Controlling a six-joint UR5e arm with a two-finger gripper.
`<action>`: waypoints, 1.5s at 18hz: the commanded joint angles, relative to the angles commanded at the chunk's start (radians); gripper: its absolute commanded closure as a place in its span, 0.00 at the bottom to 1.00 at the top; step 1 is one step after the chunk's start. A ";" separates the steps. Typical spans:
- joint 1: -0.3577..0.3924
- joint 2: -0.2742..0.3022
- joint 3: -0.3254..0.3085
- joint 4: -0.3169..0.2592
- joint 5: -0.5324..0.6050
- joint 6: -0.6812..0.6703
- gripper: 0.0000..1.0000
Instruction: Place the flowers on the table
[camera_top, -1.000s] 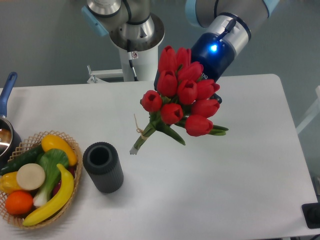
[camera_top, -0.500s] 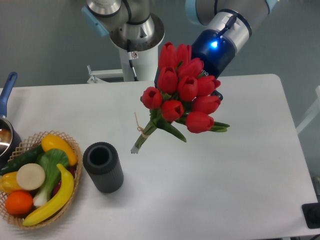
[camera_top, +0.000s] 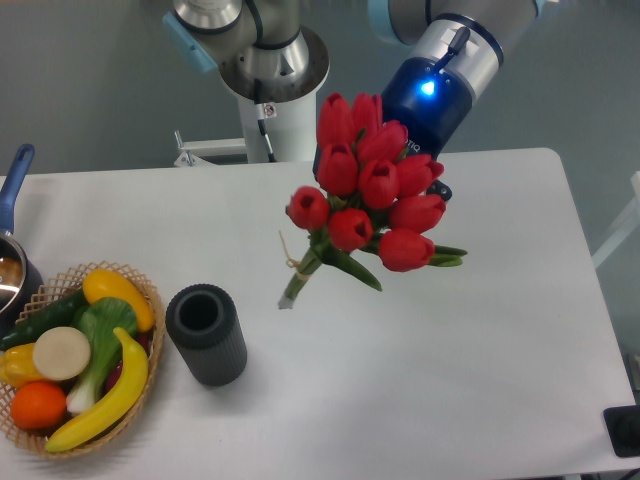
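table (camera_top: 480, 330): bare white space under the load, landing spot free
arm: reaching in from top right, wrist angled down behind the blooms
flowers (camera_top: 372, 200): held above mid-table, stem end tilted low-left
vase (camera_top: 206, 334): near stem tip; risk of knock if swung left
gripper (camera_top: 432, 190): mostly hidden by blooms; opening not readable, apparently carrying bouquet
risk: drop from height, roll or bounce

Robot lab, tabletop test setup.
UR arm base (camera_top: 265, 60) bolted behind white table (camera_top: 480, 380); plain grey wall (camera_top: 90, 80); fake veg basket (camera_top: 75, 355).

Red tulip flowers (camera_top: 372, 195) hang tilted, stems down-left, above the white table (camera_top: 450, 380).
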 joint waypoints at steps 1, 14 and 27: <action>-0.002 0.000 -0.006 -0.002 0.060 0.000 0.59; 0.002 0.020 -0.135 -0.006 0.623 0.047 0.59; -0.006 -0.102 -0.219 -0.063 1.100 0.170 0.59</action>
